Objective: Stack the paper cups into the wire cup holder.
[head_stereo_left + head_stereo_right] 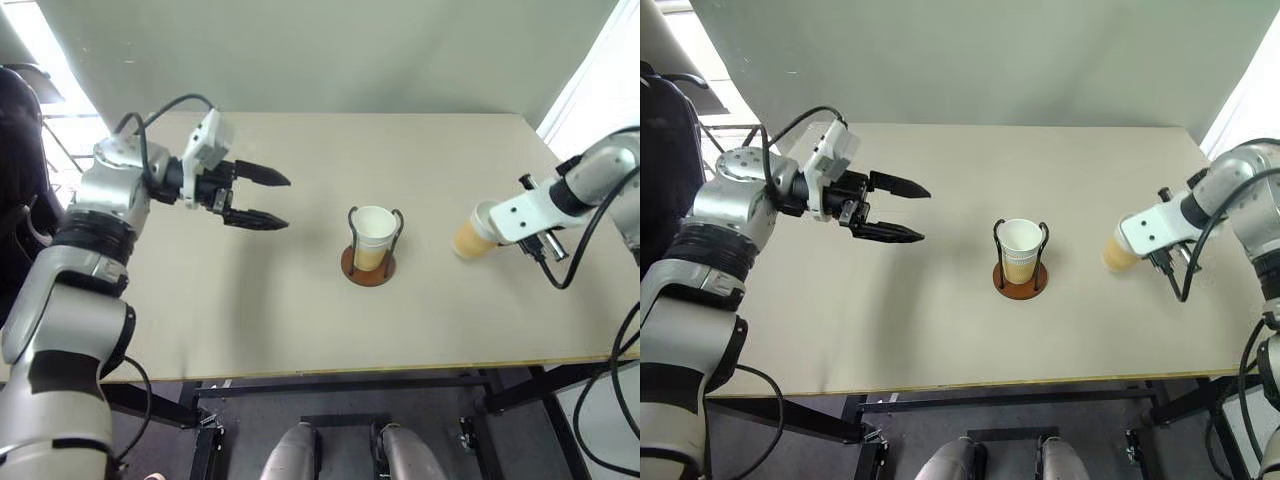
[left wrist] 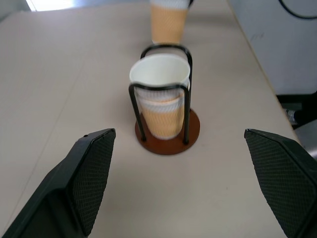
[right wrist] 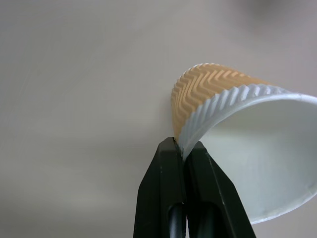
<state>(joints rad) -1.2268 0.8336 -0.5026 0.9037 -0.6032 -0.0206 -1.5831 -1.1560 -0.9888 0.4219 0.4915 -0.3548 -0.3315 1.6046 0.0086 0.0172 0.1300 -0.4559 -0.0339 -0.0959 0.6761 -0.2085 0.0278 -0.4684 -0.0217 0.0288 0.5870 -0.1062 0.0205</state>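
Note:
The wire cup holder (image 1: 368,266), a red-brown disc with dark wire loops, stands mid-table. A paper cup (image 1: 373,228) sits upright in it, seemingly nested in a second one (image 2: 159,119). My right gripper (image 3: 182,148) is shut on the rim of another paper cup (image 1: 470,237), which hangs tilted above the table to the right of the holder. One wall of that cup is pinched between the fingers (image 3: 163,188). My left gripper (image 1: 287,202) hovers open and empty to the left of the holder, pointing at it, its fingers (image 2: 91,173) wide apart.
The beige table (image 1: 250,320) has its front edge near me and a grey wall behind it. A dark chair (image 1: 18,170) stands off the table's left end. Black cables hang from my right arm (image 1: 590,240).

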